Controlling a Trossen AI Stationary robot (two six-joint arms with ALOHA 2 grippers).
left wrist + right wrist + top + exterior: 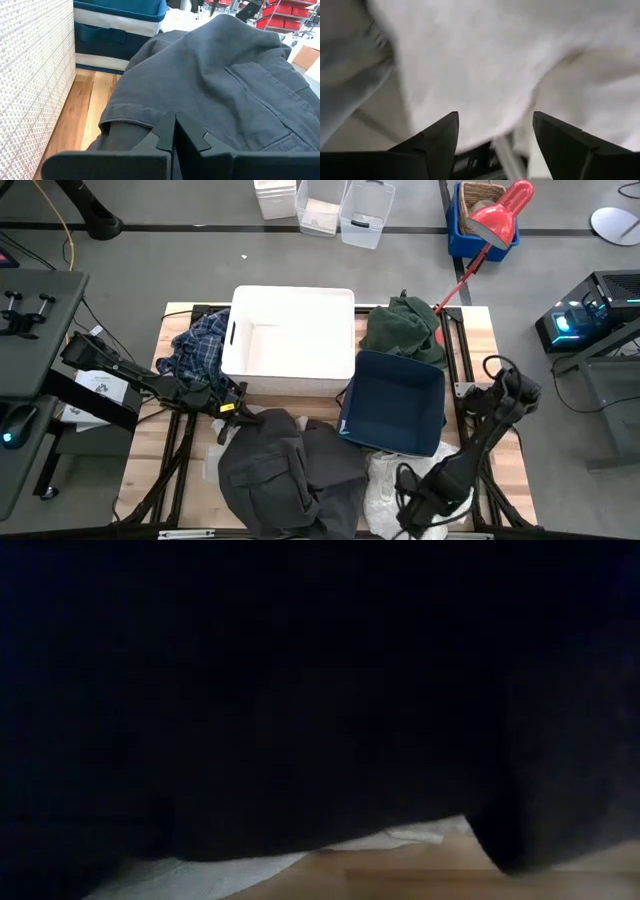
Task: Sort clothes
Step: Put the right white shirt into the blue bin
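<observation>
The high view looks straight down on the whole wooden slatted table (140,470). The low view sits at table-top height, almost pressed against the large dark grey fabric garment (300,690). Both wrist views look forward past their own fingers, very near cloth; high and left wrist views share that garment.

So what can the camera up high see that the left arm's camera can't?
Only the high view shows the plaid shirt and the green garment. Both views show the left gripper with its fingers shut. Both show the dark grey garment, white basket and blue bin.
</observation>
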